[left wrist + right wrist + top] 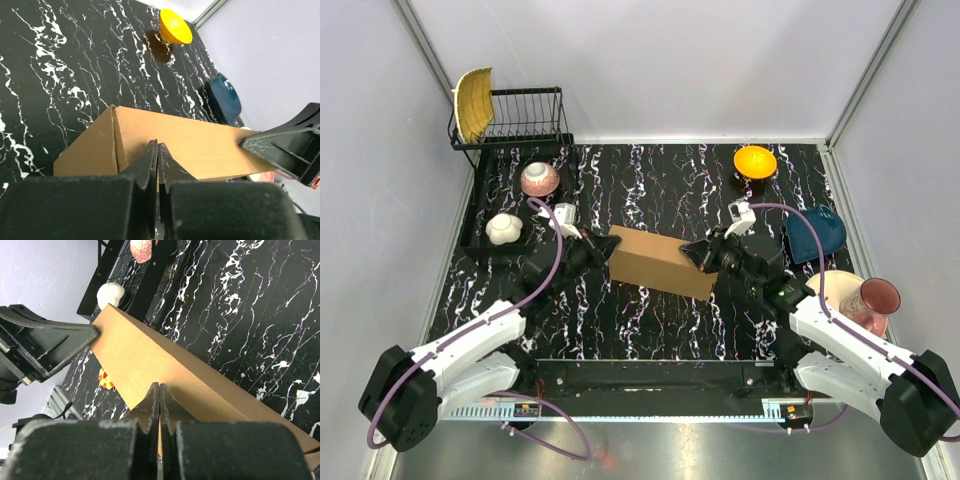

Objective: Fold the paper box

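1. The left gripper [598,247] is clenched, its two fingers pressed flat together with no gap showing. The tips rest against the left end of the paper box [660,262].
2. The right gripper [695,255] is closed just as tightly, finger against finger. Its tips are set against the opposite end of the box, so the box lies directly between the two grippers.
3. I cannot tell from the wrist views whether either gripper pinches a cardboard edge or only pushes on the box.
4. The box is plain brown cardboard, unmarked, and formed into a long block with sharp creased edges and a smooth top face. It sits on the black, white-veined table [650,190]. In the top view it lies at a slant, with the end at the left gripper farther from the arm bases than the end at the right gripper.
5. Beyond the right gripper stands an orange bowl [755,160]. A dark blue bowl [815,235] lies near its outer side. A cream plate [835,285] and a maroon cup [878,297] sit beside the right arm.
6. Beyond the left gripper and to its outer side, a pink speckled bowl [540,179] and a white object [504,229] sit on a black tray [480,205]. Behind the tray is a wire dish rack [525,115] holding a yellow plate [473,103] on edge.
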Available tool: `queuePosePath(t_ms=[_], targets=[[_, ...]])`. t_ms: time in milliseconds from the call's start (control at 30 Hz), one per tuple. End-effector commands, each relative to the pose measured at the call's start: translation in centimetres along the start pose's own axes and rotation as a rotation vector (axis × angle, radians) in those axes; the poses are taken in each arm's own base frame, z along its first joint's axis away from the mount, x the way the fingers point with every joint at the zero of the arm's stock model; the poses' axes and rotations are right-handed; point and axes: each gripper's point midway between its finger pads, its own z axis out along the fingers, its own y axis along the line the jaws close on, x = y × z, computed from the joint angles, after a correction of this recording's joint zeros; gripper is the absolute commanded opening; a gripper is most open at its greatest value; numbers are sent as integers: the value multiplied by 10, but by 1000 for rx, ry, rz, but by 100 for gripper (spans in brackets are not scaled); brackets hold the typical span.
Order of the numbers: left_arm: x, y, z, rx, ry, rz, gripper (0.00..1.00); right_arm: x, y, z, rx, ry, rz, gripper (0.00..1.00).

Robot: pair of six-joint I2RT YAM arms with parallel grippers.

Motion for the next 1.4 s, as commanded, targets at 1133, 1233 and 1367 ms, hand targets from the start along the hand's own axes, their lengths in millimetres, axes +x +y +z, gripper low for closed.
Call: queuePosePath(t_ms=[1133,1233,1367], targets=[[-63,-5,-29,-113,-138,32,70,-5,-50,-73,428,67,-5,82],[-63,-4,-28,-121,-126,69,74,-8,-53,-73,441,56,-23,83],[-50,5,-18,-143,-73,103,76,-6,-60,-68,456,51,-38,82]])
